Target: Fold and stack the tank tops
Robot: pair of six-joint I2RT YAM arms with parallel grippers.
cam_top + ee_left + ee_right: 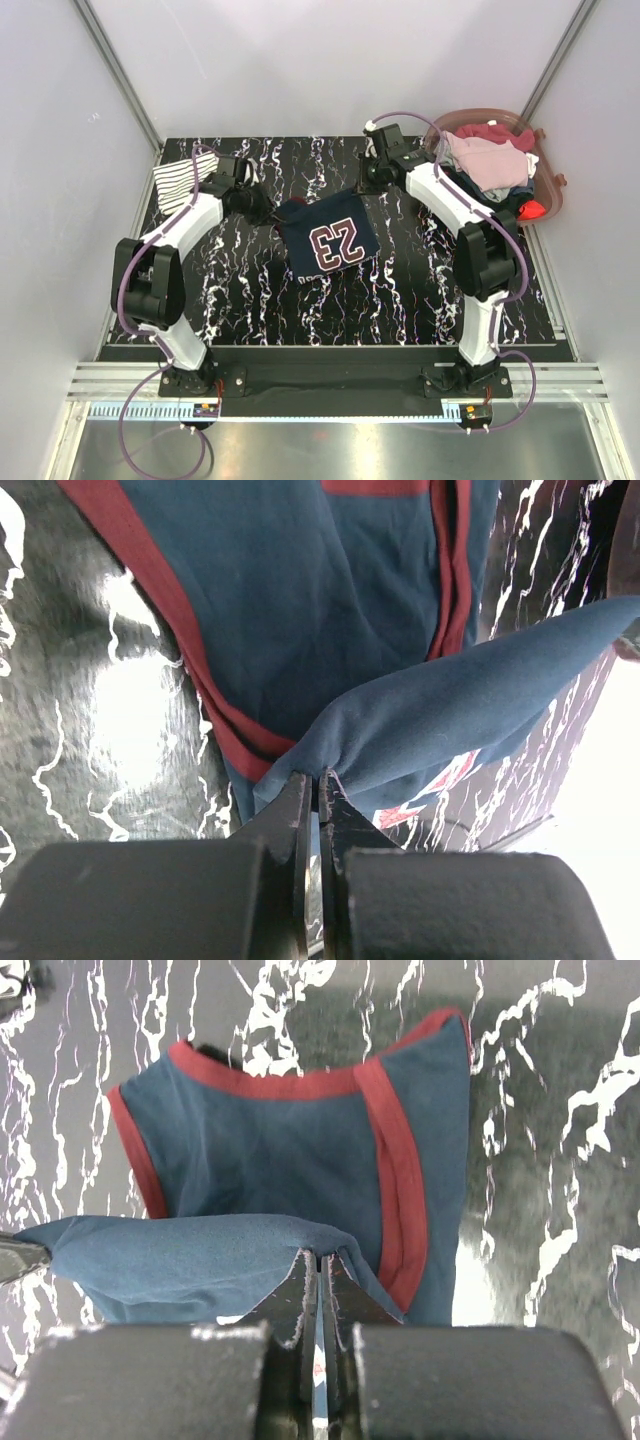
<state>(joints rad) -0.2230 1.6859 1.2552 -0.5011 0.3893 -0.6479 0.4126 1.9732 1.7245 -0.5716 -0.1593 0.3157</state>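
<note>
Left wrist: left fingers (287,825) tight on navy top (330,610); right fingers (296,1298) likewise.

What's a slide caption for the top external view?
Left end effector and right end effector pinch navy tank top; striped tank top sits far-left.

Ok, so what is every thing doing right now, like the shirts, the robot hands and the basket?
navy tank top: folded over, number 23 facing up, far edge pinched by both grippers.
striped tank top: lying at the table's far left corner, untouched.
left gripper: shut on the navy tank top.
right gripper: shut on the navy tank top.
basket: heaped full of clothes.
</note>
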